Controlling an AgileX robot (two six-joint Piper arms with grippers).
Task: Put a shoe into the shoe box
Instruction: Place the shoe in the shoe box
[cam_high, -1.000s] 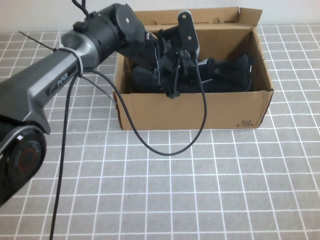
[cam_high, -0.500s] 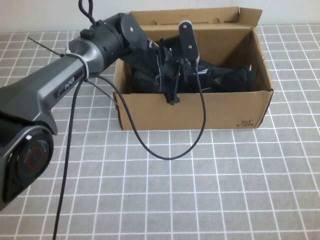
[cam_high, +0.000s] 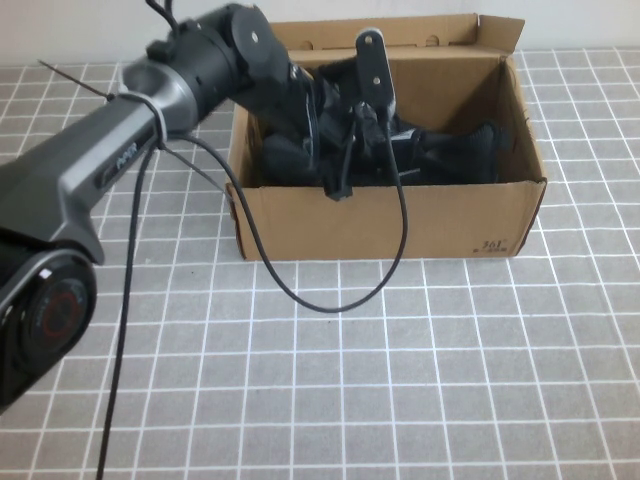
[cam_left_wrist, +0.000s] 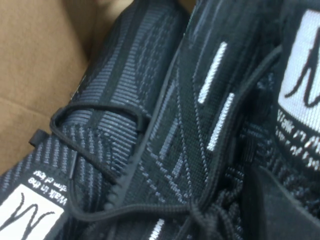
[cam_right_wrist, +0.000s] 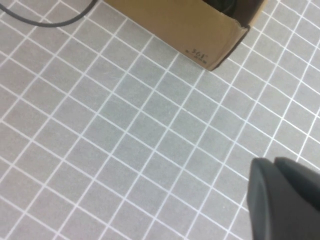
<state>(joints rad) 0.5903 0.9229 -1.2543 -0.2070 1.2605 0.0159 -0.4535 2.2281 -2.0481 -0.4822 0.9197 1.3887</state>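
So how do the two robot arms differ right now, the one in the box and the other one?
The left gripper reaches down into the shoe box, close above the black shoes; the right gripper is outside the box, above bare gridded table. The left arm stretches across the high view; the right arm does not appear there at all, only a dark finger in its own wrist view. Both look dark-coloured.

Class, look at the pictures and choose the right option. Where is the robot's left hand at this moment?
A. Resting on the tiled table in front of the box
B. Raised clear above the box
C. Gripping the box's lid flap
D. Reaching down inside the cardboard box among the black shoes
D: the left hand reaches into the cardboard box, and its wrist view is filled by the black shoes; the right hand hangs over the tiled table.
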